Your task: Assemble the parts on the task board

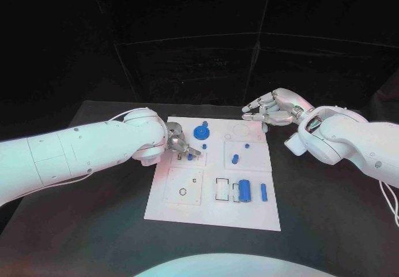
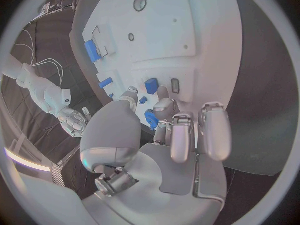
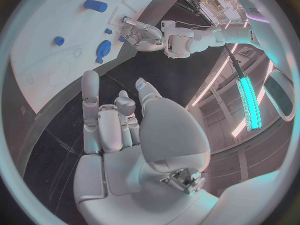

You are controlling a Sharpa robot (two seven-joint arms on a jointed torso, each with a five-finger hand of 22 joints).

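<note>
My two hands over the white board (image 1: 249,213).
L hand (image 1: 179,145) fingers hover empty over a small blue peg (image 1: 190,156); R hand (image 1: 274,109) fingers spread, holding nothing.

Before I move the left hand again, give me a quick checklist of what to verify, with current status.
1. Left hand over the white board: ok, fingers down at its upper left section.
2. Left hand's hold on a blue piece: none, fingers are empty.
3. Right hand clear of the board: ok, open beyond the far right corner.
4. Blue gear free: ok, beside the left hand.
5. Blue cylinder untouched: ok, lying near the front.
</note>
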